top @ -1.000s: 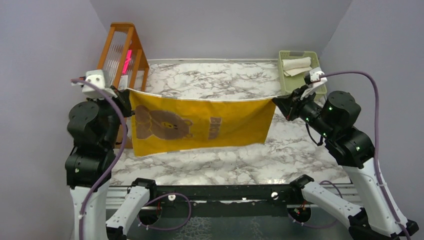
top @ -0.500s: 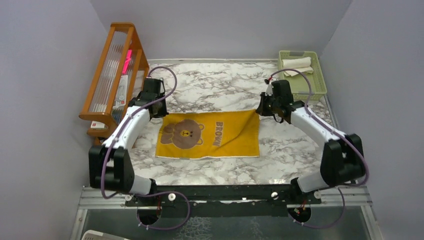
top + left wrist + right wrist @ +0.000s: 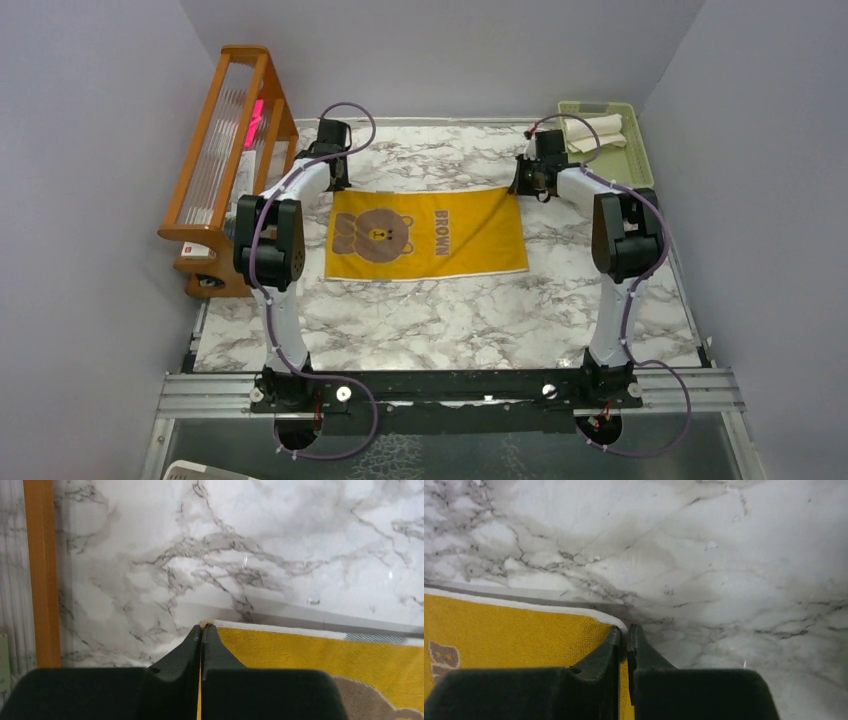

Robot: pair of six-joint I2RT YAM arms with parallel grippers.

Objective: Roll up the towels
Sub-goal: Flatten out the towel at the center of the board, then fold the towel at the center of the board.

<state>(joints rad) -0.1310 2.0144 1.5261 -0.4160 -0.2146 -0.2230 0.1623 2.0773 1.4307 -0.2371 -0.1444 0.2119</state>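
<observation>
Mustard yellow towel (image 3: 430, 235) flat on marble worktop (image 3: 450, 320), bear print up; left end effector (image 3: 201, 627) and right end effector (image 3: 624, 631) each pinched tight on one far corner; risk: uneven inward pull skews roll; thin grip may slip, corner dropping.

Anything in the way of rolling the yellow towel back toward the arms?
Nothing visible. The yellow towel lies flat on the table, left gripper and right gripper shut on its far corners. The rack and basket stand clear at the sides.
</observation>
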